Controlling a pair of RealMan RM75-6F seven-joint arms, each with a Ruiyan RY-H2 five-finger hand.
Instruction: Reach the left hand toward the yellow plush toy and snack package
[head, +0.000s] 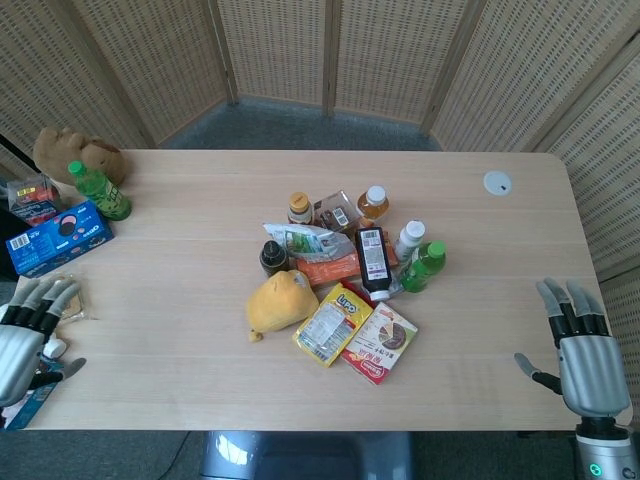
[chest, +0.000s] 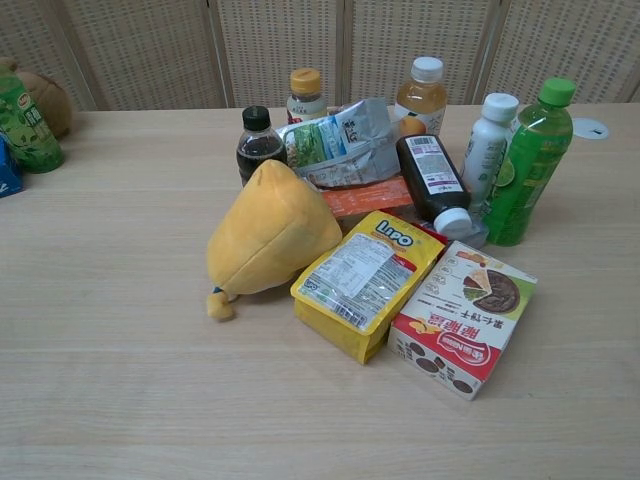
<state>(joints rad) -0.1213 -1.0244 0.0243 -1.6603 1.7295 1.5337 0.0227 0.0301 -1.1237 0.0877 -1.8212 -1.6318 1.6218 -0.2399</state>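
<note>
My left hand (head: 25, 335) sits at the near-left table (head: 180, 260) edge, fingers spread apart, holding nothing, well apart from the pile. Just under it: a small white thing and a blue packet edge, mostly hidden. Far left: blue cookie box (head: 58, 235), green bottle (head: 98, 190), brown plush (head: 70, 150) behind it.

Centre pile. Yellow plush toy (chest: 270, 232) lies on its side at the pile's left, near edge. Touching its right side is the yellow snack package (chest: 365, 280), label "Lipo", lying flat, tilted. Right of that, touching, a red-and-white box (chest: 463, 318). Behind the plush: dark-liquid bottle with black cap (chest: 258, 143), upright. Orange-capped jar (chest: 306, 95) further back. Silver-green foil bag (chest: 340, 145) leans over an orange packet (chest: 365, 197). Dark bottle with a white cap (chest: 435, 185) lies down, cap toward me. White-capped amber bottle (chest: 422, 95) upright at the back. White bottle (chest: 488, 145) and green-capped green bottle (chest: 530, 165) upright at the right, just beside each other.

Far right of table: small white disc (head: 497, 182). My right hand (head: 578, 345) is off the near-right edge, fingers straight and apart, empty.
</note>
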